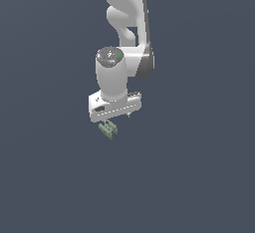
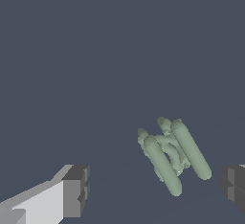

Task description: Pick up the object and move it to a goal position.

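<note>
The white, glossy robot arm point(image 1: 124, 23) reaches down from the top of the exterior view, its rounded wrist joint pointing straight downward. At its end the white, box-shaped gripper point(image 2: 155, 192) hangs with its jaws spread wide apart, the dark grey finger pads point(image 2: 76, 189) holding nothing between them.

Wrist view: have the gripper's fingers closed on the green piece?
No: the fingers stand wide apart, and the green piece lies between them untouched.

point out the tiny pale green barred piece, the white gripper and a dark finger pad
tiny pale green barred piece point(image 2: 174, 153), wrist view, on its crosswise middle
white gripper point(image 1: 115, 119), exterior view, midway between its fingertips
dark finger pad point(image 2: 76, 192), wrist view, on its inner face
</note>
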Controlling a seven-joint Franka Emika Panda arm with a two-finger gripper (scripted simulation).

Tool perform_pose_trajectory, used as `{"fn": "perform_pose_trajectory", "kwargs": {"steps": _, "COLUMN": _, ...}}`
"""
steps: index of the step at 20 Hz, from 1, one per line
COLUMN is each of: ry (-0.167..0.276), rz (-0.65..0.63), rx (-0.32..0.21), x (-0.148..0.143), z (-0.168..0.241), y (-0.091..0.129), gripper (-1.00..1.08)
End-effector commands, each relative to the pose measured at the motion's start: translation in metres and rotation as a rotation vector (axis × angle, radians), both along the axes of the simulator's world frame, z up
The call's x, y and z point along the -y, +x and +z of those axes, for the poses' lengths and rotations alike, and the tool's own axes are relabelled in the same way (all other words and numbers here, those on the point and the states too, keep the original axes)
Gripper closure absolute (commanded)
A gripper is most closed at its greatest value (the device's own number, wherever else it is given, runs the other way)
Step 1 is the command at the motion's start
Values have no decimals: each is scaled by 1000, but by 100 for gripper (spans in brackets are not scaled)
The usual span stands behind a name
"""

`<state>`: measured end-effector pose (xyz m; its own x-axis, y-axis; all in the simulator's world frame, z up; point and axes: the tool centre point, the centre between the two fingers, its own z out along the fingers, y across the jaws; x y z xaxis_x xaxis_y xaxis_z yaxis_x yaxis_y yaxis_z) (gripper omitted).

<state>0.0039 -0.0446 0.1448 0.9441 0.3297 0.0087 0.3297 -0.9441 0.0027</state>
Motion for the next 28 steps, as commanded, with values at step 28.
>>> {"fn": "perform_pose_trajectory", "kwargs": {"steps": 28, "ry": -3, "rz": 520, "rx": -9, "x": 48, "z": -43, "y": -4, "gripper": -92}}
